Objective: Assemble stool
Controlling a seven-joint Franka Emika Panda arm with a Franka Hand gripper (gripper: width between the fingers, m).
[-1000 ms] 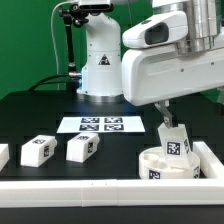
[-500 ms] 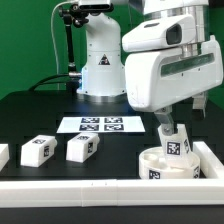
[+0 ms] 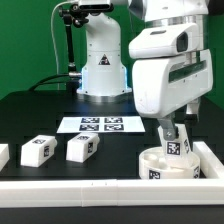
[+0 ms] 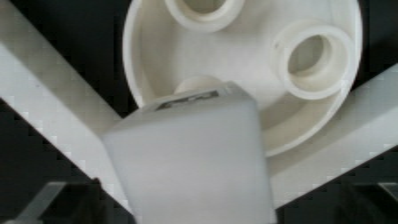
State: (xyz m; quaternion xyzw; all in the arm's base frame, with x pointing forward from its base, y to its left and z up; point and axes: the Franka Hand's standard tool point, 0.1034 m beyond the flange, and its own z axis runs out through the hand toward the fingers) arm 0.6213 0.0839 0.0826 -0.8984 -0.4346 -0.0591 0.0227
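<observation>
Black worktop (image 3: 40, 110) — nearest lies a long white rail, behind it blocky, tagged loose legs (image 3: 83, 148); at the exterior view's right the thick round white seat disc (image 3: 150, 162), holed, bears one upright leg (image 3: 177, 142). Over it the tool (image 3: 175, 127) gapes wide, holding nothing; marker board (image 3: 102, 125) beyond.

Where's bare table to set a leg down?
Bare: the strip between the loose legs and seat, in front of the marker board; also behind the legs, on the exterior view's left. Crowded: the seat corner, with upright leg and gripper.
</observation>
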